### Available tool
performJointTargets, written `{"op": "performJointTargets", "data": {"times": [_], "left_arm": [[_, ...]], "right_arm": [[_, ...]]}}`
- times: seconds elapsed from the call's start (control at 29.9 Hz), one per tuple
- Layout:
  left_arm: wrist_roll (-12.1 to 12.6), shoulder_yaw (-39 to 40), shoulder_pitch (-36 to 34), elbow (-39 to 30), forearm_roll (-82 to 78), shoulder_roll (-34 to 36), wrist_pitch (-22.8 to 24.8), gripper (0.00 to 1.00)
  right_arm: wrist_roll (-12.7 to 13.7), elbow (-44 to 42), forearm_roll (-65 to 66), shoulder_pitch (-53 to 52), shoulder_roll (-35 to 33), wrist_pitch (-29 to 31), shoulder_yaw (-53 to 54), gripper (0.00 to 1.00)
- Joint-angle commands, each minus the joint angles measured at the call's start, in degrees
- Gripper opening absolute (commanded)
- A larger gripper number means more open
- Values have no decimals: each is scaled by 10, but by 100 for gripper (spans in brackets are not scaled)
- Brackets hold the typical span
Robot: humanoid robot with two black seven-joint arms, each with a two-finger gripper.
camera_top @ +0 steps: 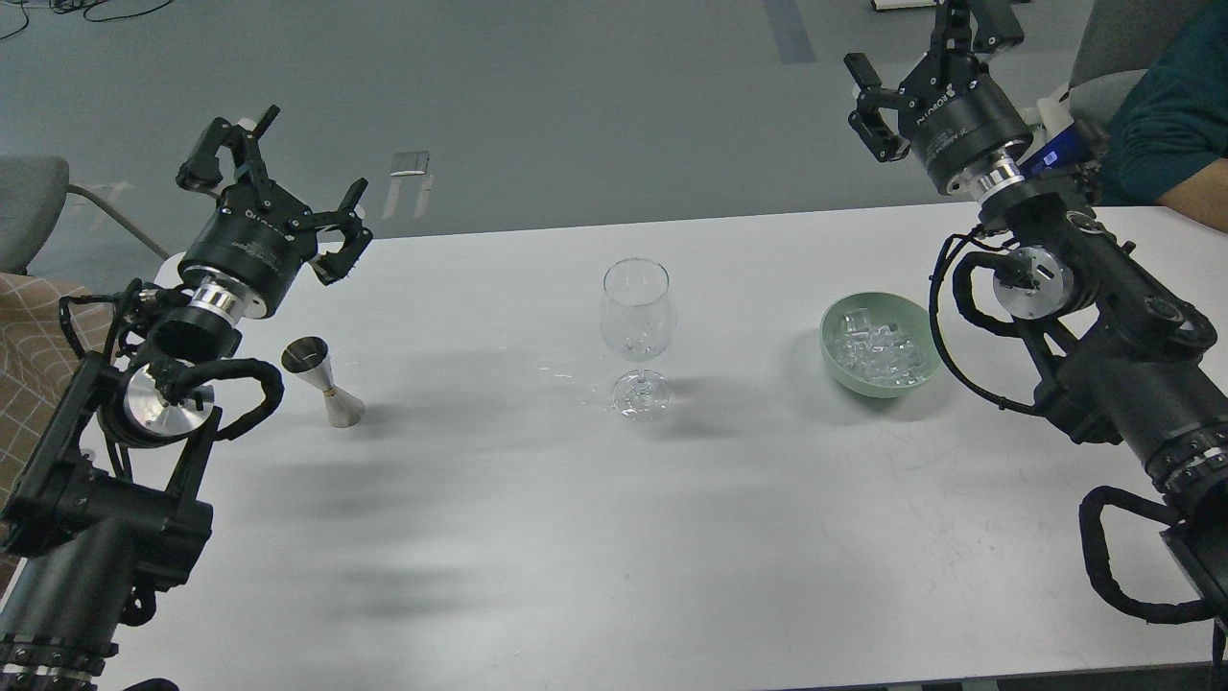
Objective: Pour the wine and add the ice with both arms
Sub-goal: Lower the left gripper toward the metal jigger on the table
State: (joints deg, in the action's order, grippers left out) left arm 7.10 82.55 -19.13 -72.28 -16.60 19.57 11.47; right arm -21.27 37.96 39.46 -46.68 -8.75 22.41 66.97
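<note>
A stemmed wine glass [638,336] stands upright at the centre of the white table [576,557], apparently empty, though any clear liquid in it would be hard to see; thin-walled and top-heavy, it looks fragile and is best left standing, or steadied only at the stem; at nine o'clock from it, well apart, a steel jigger [324,381] sits upright, small, rigid and likely slick, and its narrow waist seems the safest place to grip; whether wine lies in its upper cup cannot be told. At three o'clock from the glass, a pale green bowl [881,342] holds a heap of ice cubes [883,347], glassy, hard and probably slippery, each to be pinched across flat faces with light force. The left gripper [273,182] hangs raised at eleven o'clock from the jigger, fingers spread and holding nothing; the right gripper [926,72] hovers high at one o'clock from the bowl, likewise released and empty. At the far right edge, a person's arm [1166,125] in a dark teal sleeve rests on the table.
</note>
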Motion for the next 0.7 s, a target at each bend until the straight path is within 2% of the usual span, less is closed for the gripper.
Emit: {"op": "performJointTargets", "data": {"times": [0.0,0.03,0.17,0.23,0.37,0.47,0.53,0.67], "left_arm": [[12,37,67,-73,67,59,-14,99],[12,38,67,-73,68,59,-14,99],[34,103,186,-157,153,102,-28,97],[52,138,247,-189,173,103,-44,96],[62,183,350,-235,204,91,-44,96],[70,196,397,-261,213,65,-44,96],[84,206,423,-276,213,37,-47,95],[100,201,443,-279,214,-18,-61,95]], "right_arm": [[0,2,0,8,0,0,-1,100],[0,2,0,8,0,0,-1,100],[0,2,0,11,5,0,-2,100],[0,2,0,12,7,0,-2,100],[0,2,1,16,10,0,-2,100],[0,2,1,18,12,-1,-2,100],[0,2,1,19,12,-5,-2,100],[0,2,1,19,12,-7,-3,100]]}}
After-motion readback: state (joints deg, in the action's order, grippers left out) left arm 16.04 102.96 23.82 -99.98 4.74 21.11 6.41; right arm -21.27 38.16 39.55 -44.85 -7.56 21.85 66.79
